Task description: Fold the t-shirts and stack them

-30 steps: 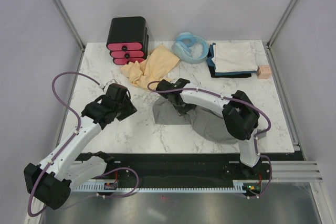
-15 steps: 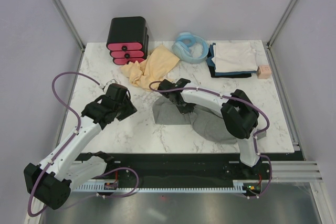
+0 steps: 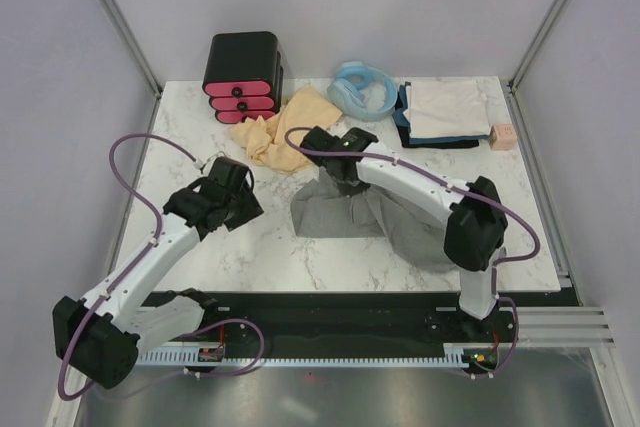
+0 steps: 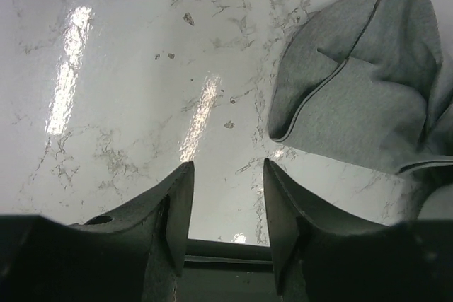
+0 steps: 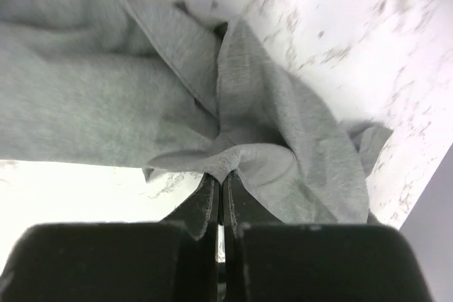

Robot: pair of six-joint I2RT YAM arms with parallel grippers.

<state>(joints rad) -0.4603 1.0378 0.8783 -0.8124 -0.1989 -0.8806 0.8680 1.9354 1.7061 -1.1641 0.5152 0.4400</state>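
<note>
A large heather-grey t-shirt [image 3: 345,215] lies crumpled mid-table, and one fold of it is pulled up into a peak. My right gripper [image 3: 338,177] is shut on that fold; in the right wrist view the grey t-shirt [image 5: 106,104] bunches at the closed tips of the right gripper [image 5: 221,175]. My left gripper [image 3: 242,207] hovers open over bare marble left of the shirt. In the left wrist view, the left gripper [image 4: 226,175] holds nothing, and the grey t-shirt [image 4: 361,104] lies to its upper right. A tan-yellow t-shirt [image 3: 290,129] lies crumpled behind. A whitish folded t-shirt [image 3: 445,107] rests on dark ones [image 3: 402,119] at the back right.
A black box with pink drawers [image 3: 243,77] stands at the back left, with a light-blue coiled hose [image 3: 362,90] beside it. A small pink block [image 3: 502,136] sits by the folded stack. The marble table [image 3: 200,257] ends at a black rail near the arm bases.
The right gripper has shut on a fold of the grey t-shirt and drawn it up and toward the back, stretching the cloth. The left arm shifted slightly.
</note>
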